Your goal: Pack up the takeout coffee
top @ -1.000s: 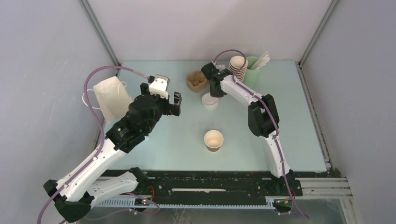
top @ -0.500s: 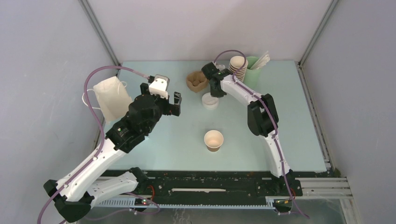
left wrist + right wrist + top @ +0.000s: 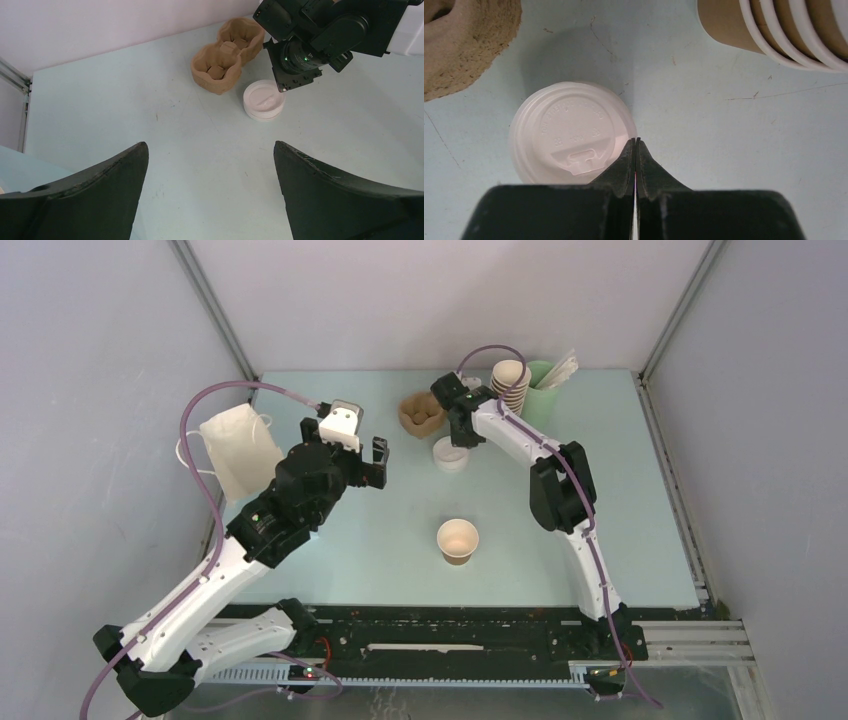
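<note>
Two grippers are showing you opposite states: your left gripper (image 3: 210, 147) is hanging with jaws wide apart, while your right gripper (image 3: 635, 142) is holding its jaws together at the rim of the white lid (image 3: 569, 130). That lid is lying just beside the cardboard carrier (image 3: 421, 413), and the paper cup (image 3: 458, 540) is standing uncovered, well apart, towards the near edge of the table (image 3: 620, 520).

Soft, even light from overhead keeps all three views bright. The overhead view is sharp across the pale counter (image 3: 620, 540), shadows barely showing. Close up, a faint grey shadow lies up-left of the white lid (image 3: 569, 130). The right fingers (image 3: 624, 160) and left fingers (image 3: 100, 190) loom dark, slightly soft, near the lens, showing little surface detail.
</note>
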Available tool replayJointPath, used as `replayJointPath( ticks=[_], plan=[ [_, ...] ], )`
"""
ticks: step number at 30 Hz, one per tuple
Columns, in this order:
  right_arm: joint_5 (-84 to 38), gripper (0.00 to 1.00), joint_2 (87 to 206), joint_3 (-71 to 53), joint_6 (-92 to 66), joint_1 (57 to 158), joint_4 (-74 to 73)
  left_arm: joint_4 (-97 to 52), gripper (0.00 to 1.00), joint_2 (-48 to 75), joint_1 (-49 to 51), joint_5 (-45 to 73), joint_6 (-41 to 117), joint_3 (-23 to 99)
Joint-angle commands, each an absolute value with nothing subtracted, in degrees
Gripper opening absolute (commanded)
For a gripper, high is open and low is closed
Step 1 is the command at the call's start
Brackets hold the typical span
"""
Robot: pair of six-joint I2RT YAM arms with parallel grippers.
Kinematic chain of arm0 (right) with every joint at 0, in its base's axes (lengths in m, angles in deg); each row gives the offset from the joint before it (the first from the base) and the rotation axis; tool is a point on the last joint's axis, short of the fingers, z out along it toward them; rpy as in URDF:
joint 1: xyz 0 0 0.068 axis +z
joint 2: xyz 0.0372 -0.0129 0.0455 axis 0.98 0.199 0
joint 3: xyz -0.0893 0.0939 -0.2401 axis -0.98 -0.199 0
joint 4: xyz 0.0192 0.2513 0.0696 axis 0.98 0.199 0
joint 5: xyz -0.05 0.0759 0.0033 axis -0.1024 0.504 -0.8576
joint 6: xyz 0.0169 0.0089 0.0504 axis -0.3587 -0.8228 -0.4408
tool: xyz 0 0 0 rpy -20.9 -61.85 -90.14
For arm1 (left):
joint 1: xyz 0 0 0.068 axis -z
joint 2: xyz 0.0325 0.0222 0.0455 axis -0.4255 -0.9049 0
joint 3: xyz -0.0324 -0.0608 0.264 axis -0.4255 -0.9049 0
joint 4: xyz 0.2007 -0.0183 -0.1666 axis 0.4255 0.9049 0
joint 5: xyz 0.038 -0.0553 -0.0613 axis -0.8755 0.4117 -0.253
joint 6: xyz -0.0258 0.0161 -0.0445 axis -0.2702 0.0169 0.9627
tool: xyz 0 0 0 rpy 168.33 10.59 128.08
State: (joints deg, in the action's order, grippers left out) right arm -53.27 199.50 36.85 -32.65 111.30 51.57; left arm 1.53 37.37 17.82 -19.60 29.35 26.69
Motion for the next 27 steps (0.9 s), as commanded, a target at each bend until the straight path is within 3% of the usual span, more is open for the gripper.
replayJointPath(
  ticks=[1, 15, 27],
  plan=[
    [-55.8, 0.00, 196.0, 39.3, -31.1, 112.0, 53.6, 0.3, 1.00, 37.7, 18.1, -20.1, 28.8, 26.2],
    [-55.4, 0.00, 194.1, 39.0, -29.1, 112.1, 53.5, 0.3, 1.00, 37.4, 18.1, -19.8, 28.8, 26.4],
    [-42.6, 0.00, 186.4, 25.3, -33.7, 108.0, 41.2, 0.4, 1.00, 35.9, 17.9, -18.7, 29.5, 26.6]
  ],
)
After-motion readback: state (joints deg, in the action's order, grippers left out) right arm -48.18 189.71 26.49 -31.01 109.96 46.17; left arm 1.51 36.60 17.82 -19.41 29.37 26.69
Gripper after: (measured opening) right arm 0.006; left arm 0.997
